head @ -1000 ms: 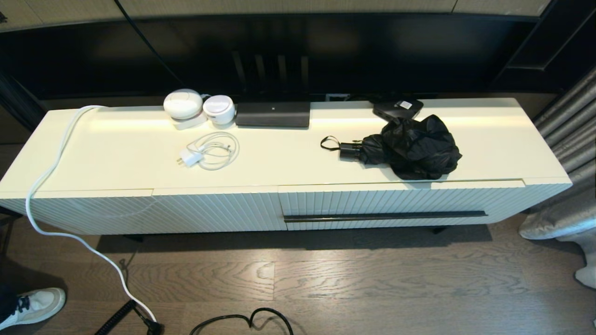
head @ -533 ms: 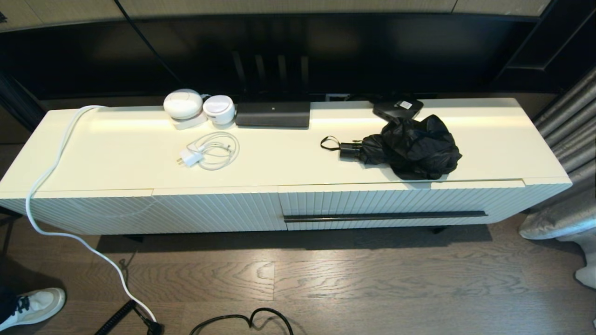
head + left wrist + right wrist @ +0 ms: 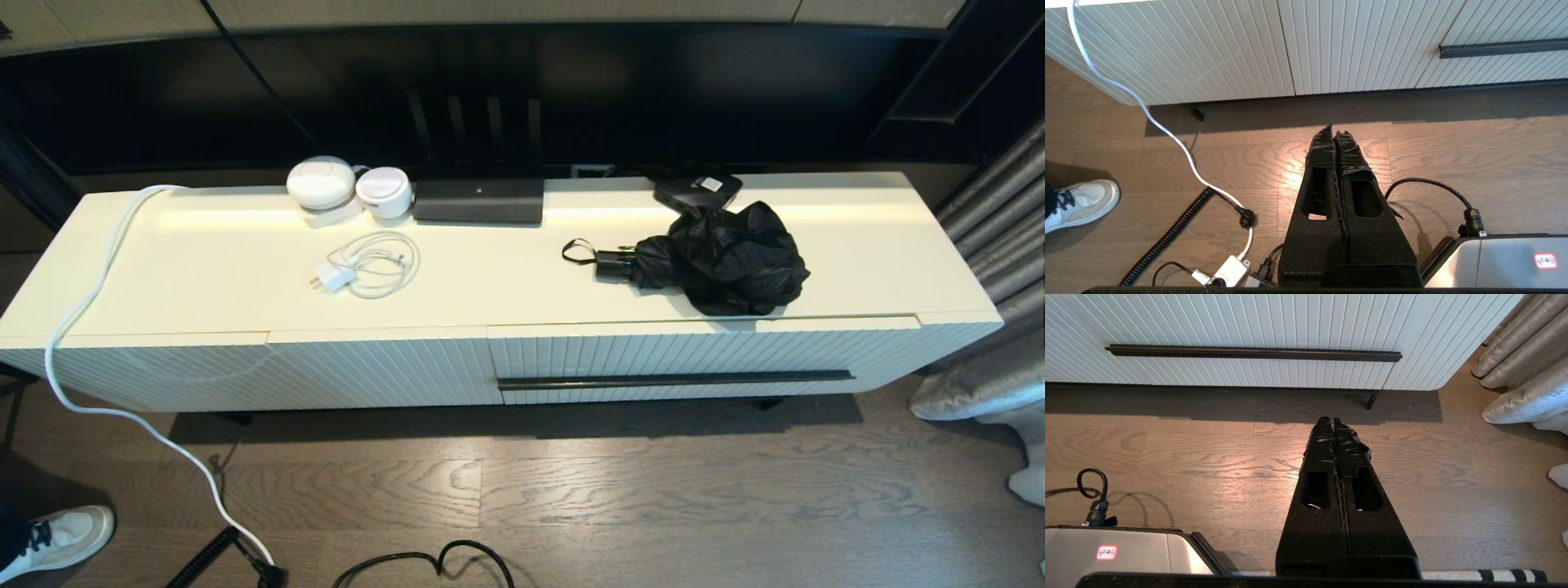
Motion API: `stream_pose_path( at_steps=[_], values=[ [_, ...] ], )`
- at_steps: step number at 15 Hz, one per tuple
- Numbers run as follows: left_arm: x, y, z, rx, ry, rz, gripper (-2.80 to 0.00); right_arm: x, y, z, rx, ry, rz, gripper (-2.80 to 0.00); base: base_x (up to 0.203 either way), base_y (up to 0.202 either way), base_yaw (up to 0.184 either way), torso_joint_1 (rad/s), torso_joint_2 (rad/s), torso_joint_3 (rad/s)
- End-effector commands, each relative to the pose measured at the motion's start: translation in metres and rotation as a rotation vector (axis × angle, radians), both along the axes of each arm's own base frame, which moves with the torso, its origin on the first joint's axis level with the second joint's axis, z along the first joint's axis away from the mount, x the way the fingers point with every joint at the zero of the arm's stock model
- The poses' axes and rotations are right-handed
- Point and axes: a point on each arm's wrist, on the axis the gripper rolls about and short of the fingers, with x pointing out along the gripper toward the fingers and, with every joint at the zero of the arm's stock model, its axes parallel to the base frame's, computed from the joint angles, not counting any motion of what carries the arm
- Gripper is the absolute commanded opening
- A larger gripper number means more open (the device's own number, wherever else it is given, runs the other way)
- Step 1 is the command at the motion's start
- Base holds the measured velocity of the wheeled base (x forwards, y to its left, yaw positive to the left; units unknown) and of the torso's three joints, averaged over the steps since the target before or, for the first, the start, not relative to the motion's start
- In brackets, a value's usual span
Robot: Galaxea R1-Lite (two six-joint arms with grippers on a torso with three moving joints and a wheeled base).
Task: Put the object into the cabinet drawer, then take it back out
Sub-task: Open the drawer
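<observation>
Black umbrella [image 3: 718,257] near cabinet top's front edge, drawer [image 3: 702,359] closed, left gripper [image 3: 1334,136] and right gripper [image 3: 1333,422] clenched empty above floor

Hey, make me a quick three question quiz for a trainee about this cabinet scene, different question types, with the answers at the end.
1. True or false: the cabinet drawer is pulled open.
2. Where does the umbrella lie? A) on the cabinet top, above the drawer; B) inside the drawer; C) on the floor.
3. Fill in: the left gripper and the right gripper both hang low over the wooden ____ in front of the cabinet, holding nothing.

Key: 1 false, it is shut, with its bar handle untouched. 2 A. 3 floor.
</observation>
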Motion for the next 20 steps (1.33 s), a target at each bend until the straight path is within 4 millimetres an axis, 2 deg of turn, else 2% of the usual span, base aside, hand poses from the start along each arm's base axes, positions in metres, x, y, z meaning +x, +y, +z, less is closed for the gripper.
stream_pose_path(
  at_steps=[1, 20],
  values=[
    [-0.0001, 0.0, 0.0, 0.001, -0.001, 0.0, -2.8, 0.0, 0.0, -0.0001, 0.0, 0.0, 0.0, -2.8, 0.0, 0.0, 0.0, 0.0, 0.0, 0.0],
    [-0.0001, 0.0, 0.0, 0.001, -0.001, 0.0, -2.8, 0.0, 0.0, -0.0001, 0.0, 0.0, 0.0, -2.8, 0.0, 0.0, 0.0, 0.0, 0.0, 0.0]
  ],
)
